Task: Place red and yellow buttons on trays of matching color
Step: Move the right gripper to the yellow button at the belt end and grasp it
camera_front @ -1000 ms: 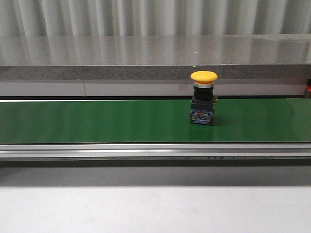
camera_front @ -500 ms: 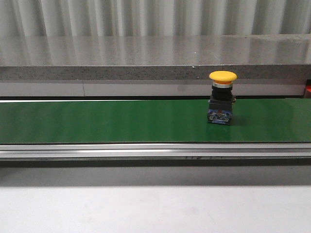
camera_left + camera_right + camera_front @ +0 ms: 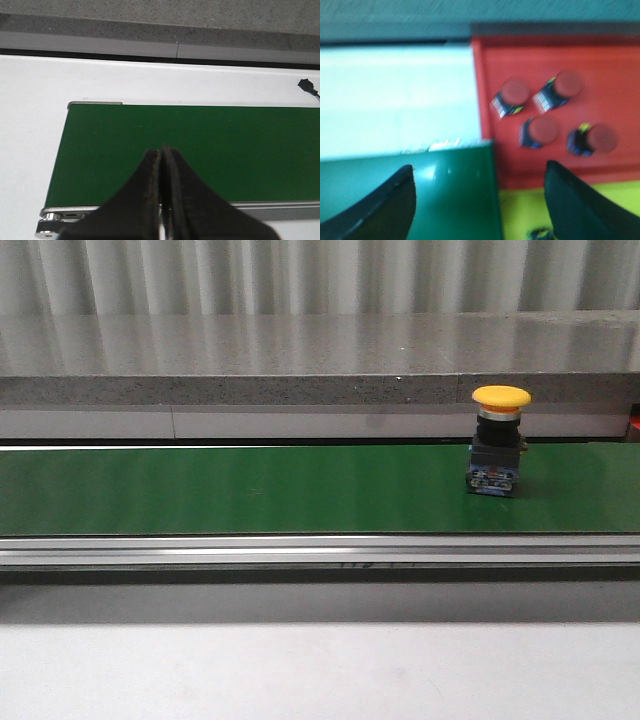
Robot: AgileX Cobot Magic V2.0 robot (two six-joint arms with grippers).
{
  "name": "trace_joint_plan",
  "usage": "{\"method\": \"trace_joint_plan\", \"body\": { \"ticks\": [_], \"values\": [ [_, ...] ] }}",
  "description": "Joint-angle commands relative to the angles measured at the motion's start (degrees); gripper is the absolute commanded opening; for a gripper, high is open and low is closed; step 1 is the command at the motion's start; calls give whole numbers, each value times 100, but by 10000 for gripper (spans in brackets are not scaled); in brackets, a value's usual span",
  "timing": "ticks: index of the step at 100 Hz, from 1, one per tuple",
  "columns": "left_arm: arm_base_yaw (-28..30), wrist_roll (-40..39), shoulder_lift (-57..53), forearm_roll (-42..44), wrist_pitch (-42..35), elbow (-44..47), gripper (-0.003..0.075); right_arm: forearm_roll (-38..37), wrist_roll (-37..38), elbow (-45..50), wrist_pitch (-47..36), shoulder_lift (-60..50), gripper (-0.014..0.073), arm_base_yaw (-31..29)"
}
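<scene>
A yellow button with a black and blue base stands upright on the green conveyor belt, toward its right end. In the right wrist view, several red buttons lie on the red tray, and the yellow tray sits beside it with a dark object at the frame edge. My right gripper is open over the belt's end and the trays. My left gripper is shut with nothing in it, over the belt's other end. Neither gripper shows in the front view.
A grey stone ledge runs behind the belt, with a metal rail along its front. White table surface surrounds the belt's left end. A small black cable end lies on the table beyond the belt.
The yellow button has travelled to the right along the belt, from near the middle toward the right end.
</scene>
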Motion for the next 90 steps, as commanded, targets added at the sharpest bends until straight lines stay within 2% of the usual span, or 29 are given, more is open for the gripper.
{"method": "trace_joint_plan", "body": {
  "ticks": [1, 28, 50, 90],
  "values": [
    [-61, 9, -14, -65, -380, -151, -20, 42, -96, 238, -24, -503, 540, 219],
    [-61, 9, -14, -65, -380, -151, -20, 93, -308, 1360, 202, -826, 540, 1092],
    [-61, 9, -14, -75, -380, -151, -20, 456, -613, 1922, 134, -793, 540, 1662],
    [-61, 9, -14, -86, -380, -151, -20, 926, -760, 2018, -926, -318, 540, 1823]
  ]
}}
